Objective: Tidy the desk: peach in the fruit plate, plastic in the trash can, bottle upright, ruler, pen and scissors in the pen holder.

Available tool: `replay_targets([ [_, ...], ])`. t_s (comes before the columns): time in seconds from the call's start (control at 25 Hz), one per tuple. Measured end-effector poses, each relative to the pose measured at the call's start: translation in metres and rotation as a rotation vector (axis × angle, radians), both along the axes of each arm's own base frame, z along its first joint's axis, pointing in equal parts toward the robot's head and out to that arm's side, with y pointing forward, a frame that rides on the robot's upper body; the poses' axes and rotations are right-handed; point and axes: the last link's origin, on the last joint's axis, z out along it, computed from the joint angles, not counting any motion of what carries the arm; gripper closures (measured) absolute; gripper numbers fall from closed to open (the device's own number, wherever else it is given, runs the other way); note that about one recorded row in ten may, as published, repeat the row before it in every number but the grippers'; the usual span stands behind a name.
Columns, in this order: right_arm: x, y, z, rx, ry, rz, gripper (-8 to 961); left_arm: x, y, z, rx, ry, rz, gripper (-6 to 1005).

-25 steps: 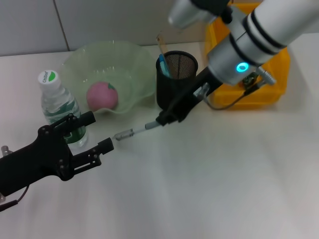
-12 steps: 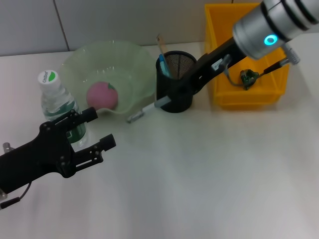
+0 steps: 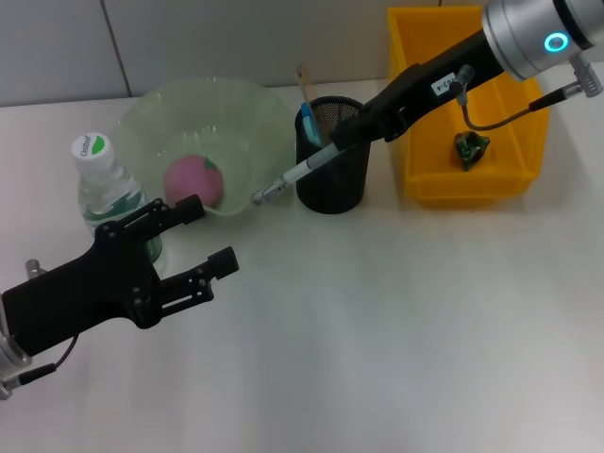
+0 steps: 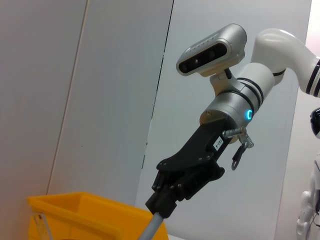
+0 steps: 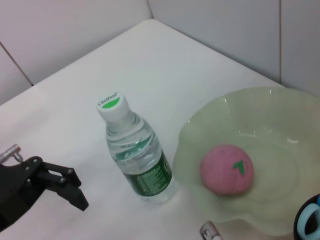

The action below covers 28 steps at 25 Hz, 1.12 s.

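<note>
Head view. The right gripper (image 3: 342,140) was closed on the pen (image 3: 294,175), gripping its upper end over the near rim of the black mesh pen holder (image 3: 330,179). The pen slanted down and away, its tip over the edge of the green fruit plate (image 3: 255,109), presumably mid-way through being tilted upright for insertion. The holder already contained the blue-handled scissors (image 3: 309,123) and the ruler (image 3: 305,83). The peach (image 3: 193,181) lay in the fruit plate. The bottle (image 3: 111,203) stood upright just beside the plate. A dark green scrap, likely the plastic (image 3: 469,147), lay in the yellow trash can (image 3: 528,142). The left gripper (image 3: 203,239) hovered over the table near the bottle, jaws wide and empty, moving slowly up and towards the pen.

Left wrist view. The camera pointed upward at the right gripper (image 4: 159,204), fingers clamped on the grey pen (image 4: 152,230), with a corner of the trash can (image 4: 80,210) below.

Right wrist view. The bottle (image 5: 135,150) stood upright; the peach (image 5: 227,169) sat in the fruit plate (image 5: 280,110); the pen tip (image 5: 209,231) showed at the plate's near edge; the left gripper (image 5: 55,185) was spread open beside the bottle.
</note>
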Motion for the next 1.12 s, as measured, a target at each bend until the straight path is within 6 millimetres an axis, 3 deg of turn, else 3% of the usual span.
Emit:
replay_targets([
  [1.12,0.002,-0.017,0.042,-0.026,0.203,0.061,861,0.024,0.011,-0.005,-0.023,-0.056,-0.068,184],
])
